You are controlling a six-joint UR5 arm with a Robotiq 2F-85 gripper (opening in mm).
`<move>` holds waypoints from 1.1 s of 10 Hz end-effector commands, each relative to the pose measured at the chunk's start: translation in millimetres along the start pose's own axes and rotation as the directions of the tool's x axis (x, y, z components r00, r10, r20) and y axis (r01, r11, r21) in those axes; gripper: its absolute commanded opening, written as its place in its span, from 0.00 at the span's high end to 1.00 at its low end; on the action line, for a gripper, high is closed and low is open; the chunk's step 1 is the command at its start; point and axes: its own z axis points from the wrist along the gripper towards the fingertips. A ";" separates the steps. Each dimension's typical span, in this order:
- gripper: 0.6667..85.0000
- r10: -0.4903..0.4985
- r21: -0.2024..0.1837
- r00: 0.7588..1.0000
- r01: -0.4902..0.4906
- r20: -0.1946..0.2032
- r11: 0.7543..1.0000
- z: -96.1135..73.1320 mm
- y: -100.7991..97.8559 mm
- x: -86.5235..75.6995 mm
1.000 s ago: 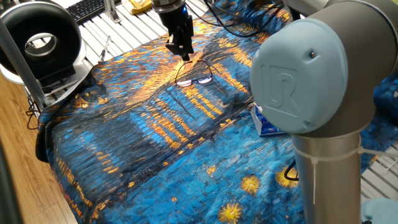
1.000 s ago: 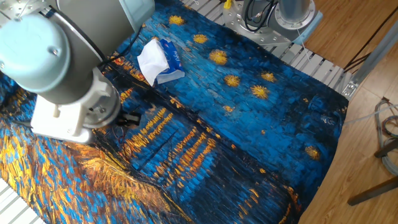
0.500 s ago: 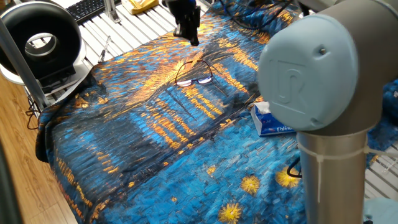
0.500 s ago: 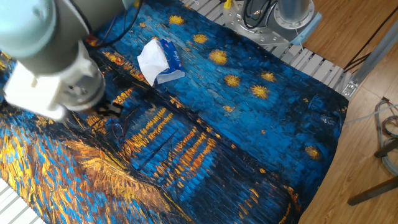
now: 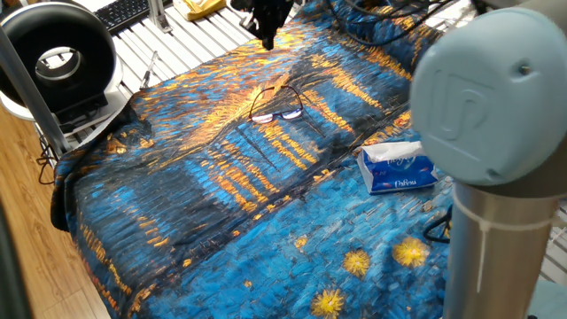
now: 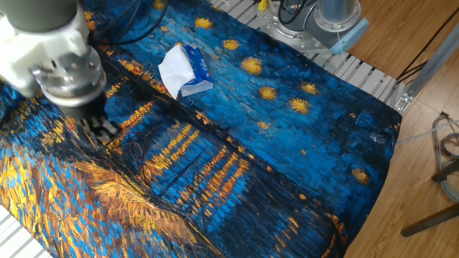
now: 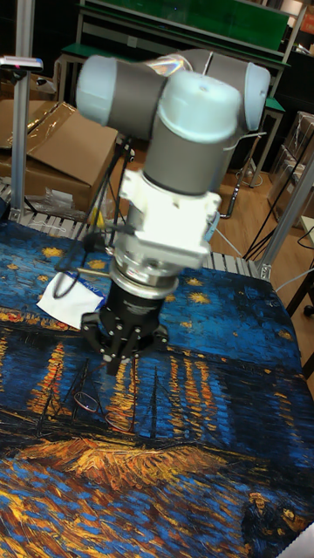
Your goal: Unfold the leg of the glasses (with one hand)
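Note:
The glasses (image 5: 276, 108) lie on the painted blue-and-orange cloth (image 5: 213, 204), a thin dark wire frame with two clear lenses. Both slim legs stretch back across the cloth toward the far edge. They also show faintly in the other fixed view as the glasses (image 6: 136, 148) and in the tall view as the glasses (image 7: 87, 401). My gripper (image 5: 265, 35) hangs well above and behind them, its black fingers close together with nothing between them. It stands up-left of the frame as the gripper (image 6: 100, 130), and just above it as the gripper (image 7: 113, 364).
A blue-and-white tissue pack (image 5: 398, 167) lies on the cloth right of the glasses. A black ring fan (image 5: 58, 58) and a keyboard (image 5: 124, 12) stand beyond the cloth's far-left edge. The arm's big grey joint (image 5: 496, 97) blocks the right foreground.
My gripper has lifted away from the glasses and drawn back toward the far edge. The arm's joint swung right, uncovering the tissue pack. The glasses stay in place.

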 end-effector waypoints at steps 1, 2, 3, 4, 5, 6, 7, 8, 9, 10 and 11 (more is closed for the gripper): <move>1.00 0.222 -0.092 0.971 -0.214 0.087 0.972 -5.4 0.5 -15.1; 1.00 0.252 -0.087 0.964 -0.245 0.087 0.966 -2.9 -2.8 -15.3; 1.00 0.271 -0.094 0.959 -0.263 0.080 0.960 -0.4 -2.6 -13.1; 1.00 0.288 -0.120 0.955 -0.279 0.071 0.953 2.7 1.7 -11.6; 1.00 0.274 -0.112 0.959 -0.265 0.073 0.958 7.3 -0.2 -9.6; 1.00 0.269 -0.116 0.960 -0.260 0.072 0.959 11.4 1.8 -8.1; 1.00 0.269 -0.110 0.961 -0.261 0.061 0.959 15.7 4.0 -5.3; 1.00 0.254 -0.091 0.966 -0.248 0.050 0.964 18.8 3.3 -2.4; 1.00 0.246 -0.082 0.968 -0.242 0.040 0.967 19.7 2.6 0.6; 1.00 0.237 -0.069 0.971 -0.234 0.034 0.970 20.0 -0.3 3.2; 1.00 0.235 -0.068 0.972 -0.233 0.030 0.970 20.3 -0.6 4.4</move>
